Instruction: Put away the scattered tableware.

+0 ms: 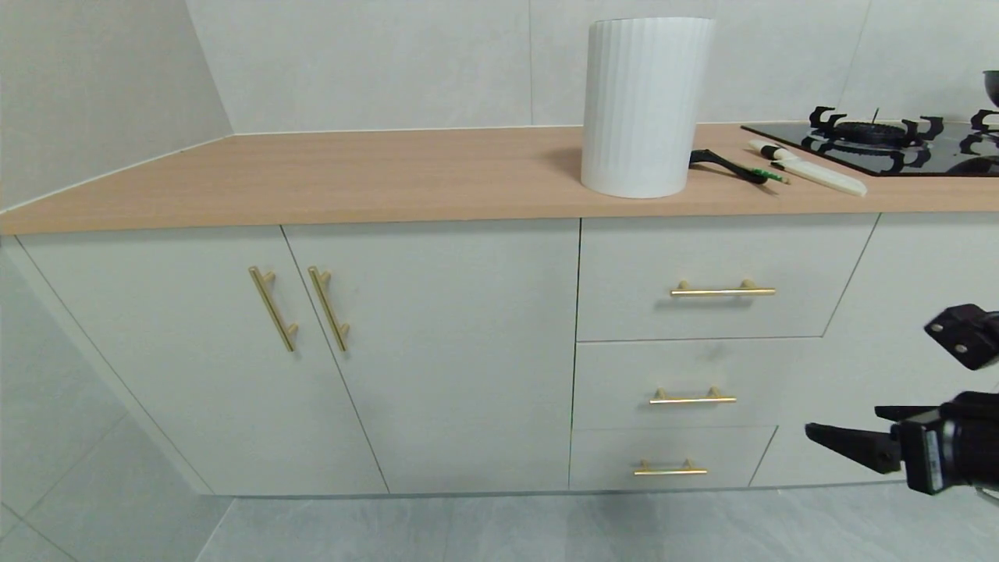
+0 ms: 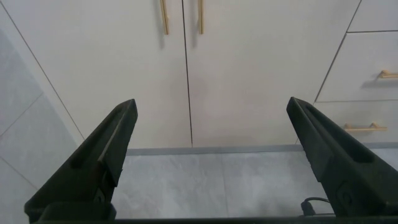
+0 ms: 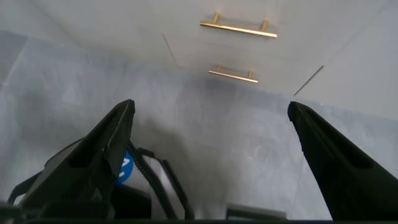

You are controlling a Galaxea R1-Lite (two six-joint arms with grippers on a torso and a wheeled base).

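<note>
On the counter [image 1: 351, 176] lies a knife [image 1: 819, 173] — right claw [image 3: 210, 106] and left claw [image 2: 211, 102] both gape wide; I'd raise the right first.

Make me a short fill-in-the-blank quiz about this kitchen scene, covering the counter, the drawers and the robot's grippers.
1. On the countertop, the white container stands to the ___ of the knife.
2. The stack below the container has ___ drawers.
3. The left gripper and the right gripper both have their fingers ___.

Missing words: left; three; open.
</note>
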